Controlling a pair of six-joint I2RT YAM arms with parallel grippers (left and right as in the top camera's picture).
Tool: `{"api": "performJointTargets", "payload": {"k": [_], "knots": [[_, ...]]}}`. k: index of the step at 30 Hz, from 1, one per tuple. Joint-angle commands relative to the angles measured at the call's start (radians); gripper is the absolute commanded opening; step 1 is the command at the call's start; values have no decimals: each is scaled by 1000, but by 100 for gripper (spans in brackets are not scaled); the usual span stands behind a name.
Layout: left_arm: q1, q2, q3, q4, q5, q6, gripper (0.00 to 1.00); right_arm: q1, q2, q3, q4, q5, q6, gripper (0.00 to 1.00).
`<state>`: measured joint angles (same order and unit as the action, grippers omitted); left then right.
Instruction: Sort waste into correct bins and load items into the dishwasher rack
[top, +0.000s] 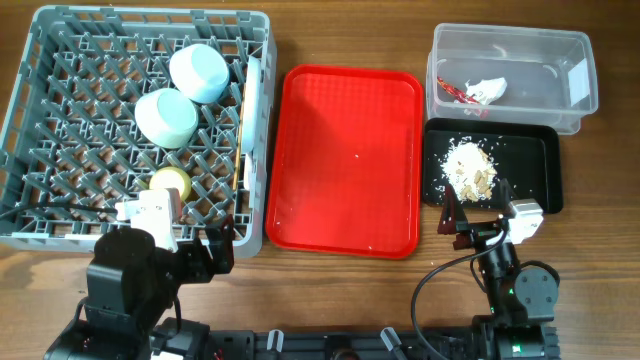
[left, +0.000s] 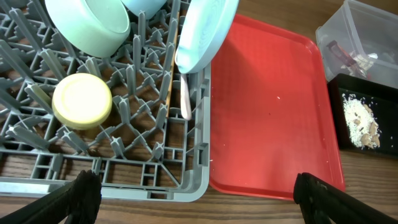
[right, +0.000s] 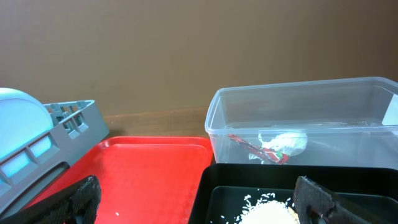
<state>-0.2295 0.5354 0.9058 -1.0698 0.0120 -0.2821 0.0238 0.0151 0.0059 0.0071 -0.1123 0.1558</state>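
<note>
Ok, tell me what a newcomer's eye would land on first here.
The bright red tray in the middle stands out first. Left of it, the big grey rack holds a blue bowl, a green bowl, a yellow cup and a plate on edge. On the right, a wrapper lies in the clear tub and scraps in the black tray.
</note>
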Motion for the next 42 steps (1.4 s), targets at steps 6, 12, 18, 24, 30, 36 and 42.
{"api": "performJointTargets", "payload": {"k": [6,12,18,24,30,36,42], "knots": [[-3,-17,-5,1,-33,46,100,6,-10,-1,2,-19,3,100],[79,-293,-250,258,-55,72,100,6,-10,-1,2,-19,3,100],[183,-526,-608,612,22,65,100,6,-10,-1,2,-19,3,100],[187,-532,-825,1025,5,66,100,6,-10,-1,2,-19,3,100],[187,-532,-900,1041,6,117,100,6,-10,-1,2,-19,3,100],[186,-532,-900,994,13,118,100,6,-10,-1,2,-19,3,100],[186,-532,-900,994,13,118,100,6,-10,-1,2,-19,4,100]]}}
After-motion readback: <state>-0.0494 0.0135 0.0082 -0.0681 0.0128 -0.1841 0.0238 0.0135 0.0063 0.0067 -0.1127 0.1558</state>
